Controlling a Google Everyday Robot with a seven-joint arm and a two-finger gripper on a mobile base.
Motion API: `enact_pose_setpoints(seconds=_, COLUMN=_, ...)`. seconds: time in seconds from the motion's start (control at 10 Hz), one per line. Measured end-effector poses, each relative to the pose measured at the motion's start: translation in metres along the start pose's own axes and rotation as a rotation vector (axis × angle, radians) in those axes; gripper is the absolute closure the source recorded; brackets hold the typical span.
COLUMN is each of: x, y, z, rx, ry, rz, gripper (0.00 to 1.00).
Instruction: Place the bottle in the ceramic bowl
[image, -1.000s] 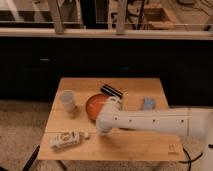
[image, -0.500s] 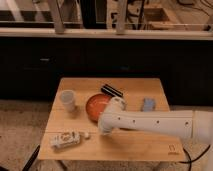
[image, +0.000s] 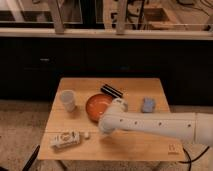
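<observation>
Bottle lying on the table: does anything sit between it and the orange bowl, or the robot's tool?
Nothing visible does. The tool hangs just beyond the bottle's capped end, near the ceramic bowl's front rim. Only bare table lies between bottle and bowl; the white cup stands aside.

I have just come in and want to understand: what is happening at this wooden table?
A white robot arm reaches in from the right over the wooden table. Its gripper is low, at the front edge of the round glossy orange-red ceramic bowl. The small cream-white bottle with a dark label lies on its side near the table's front left corner, apart from the gripper and not yet in the bowl. A white plastic cup stands left of the bowl.
</observation>
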Motion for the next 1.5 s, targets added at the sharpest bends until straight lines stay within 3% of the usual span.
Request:
enact_pose_setpoints(seconds=0.2, x=-0.004, y=-0.004, z=0.003, rx=0.005, ry=-0.003, rz=0.005, gripper=0.56)
enact_pose_setpoints(seconds=0.3, x=-0.006, y=-0.003, z=0.005, rx=0.004, ry=-0.006, rz=0.008, gripper=0.58)
enact_pose_setpoints(seconds=0.4, x=-0.007, y=-0.003, z=0.008, rx=0.005, ry=-0.009, rz=0.011, gripper=0.56)
enact_pose_setpoints(seconds=0.6, x=-0.018, y=0.0, z=0.015, rx=0.003, ry=-0.015, rz=0.014, gripper=0.36)
enact_pose_setpoints(seconds=0.8, x=-0.021, y=0.001, z=0.016, rx=0.004, ry=-0.022, rz=0.02, gripper=0.23)
enact_pose_setpoints(seconds=0.9, x=-0.019, y=-0.001, z=0.016, rx=0.01, ry=-0.022, rz=0.024, gripper=0.24)
enact_pose_setpoints(seconds=1.1, x=-0.013, y=-0.002, z=0.018, rx=0.006, ry=-0.024, rz=0.029, gripper=0.34)
enact_pose_setpoints(seconds=1.5, x=-0.041, y=0.006, z=0.04, rx=-0.031, ry=-0.044, rz=0.017, gripper=0.2)
